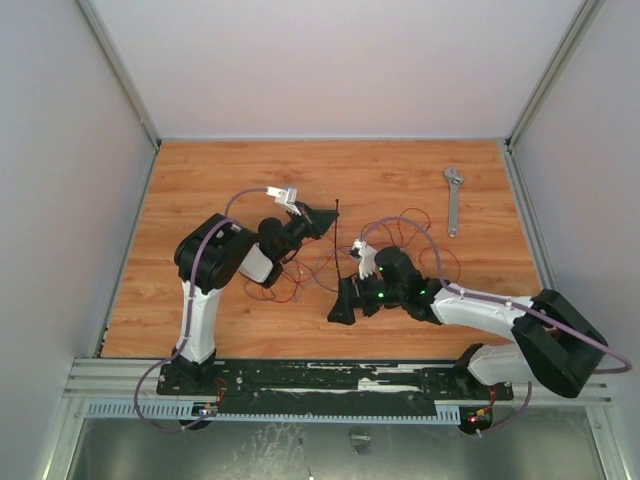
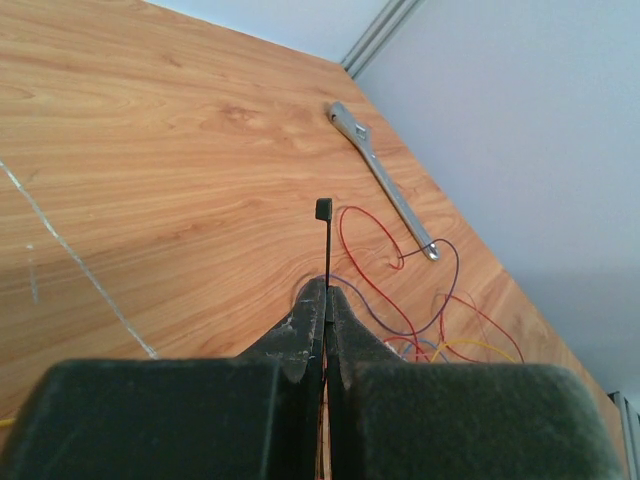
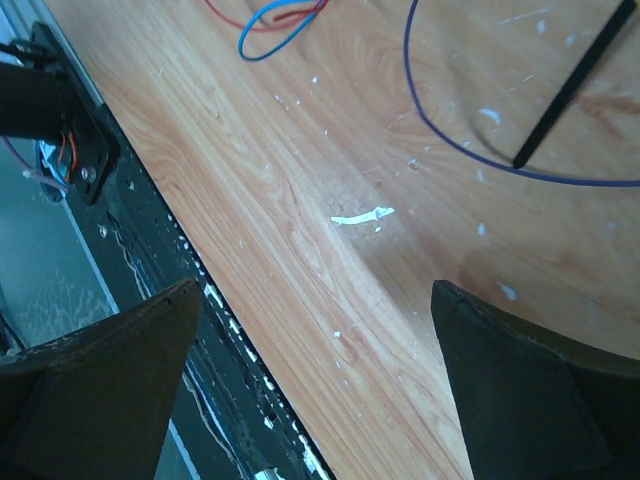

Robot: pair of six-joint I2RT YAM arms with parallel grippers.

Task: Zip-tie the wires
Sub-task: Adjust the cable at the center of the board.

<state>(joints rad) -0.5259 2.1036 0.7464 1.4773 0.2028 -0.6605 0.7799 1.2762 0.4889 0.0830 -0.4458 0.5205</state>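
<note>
- Left gripper (image 2: 325,305) is pressed shut on the zip tie (image 2: 326,250), whose head end stands free.
- Right gripper (image 3: 315,300) is spread wide and empty above the table (image 3: 330,150), near its near edge.
- Wires (image 1: 405,240) lie mid-table, to the right: limp, light, tangly; gather them where the loops bunch.
- The zip tie looks springy and slick; its tail is probably the best place to pinch.

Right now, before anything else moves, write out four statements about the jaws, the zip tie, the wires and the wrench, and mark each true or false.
1. The left gripper has its jaws shut on the zip tie. True.
2. The right gripper holds the wires. False: its jaws stand wide open with nothing between them.
3. The wrench lies flat on the table, apart from both grippers. True.
4. The zip tie is looped around the wires. False: it sticks out straight from the left jaws, unlooped.
</note>
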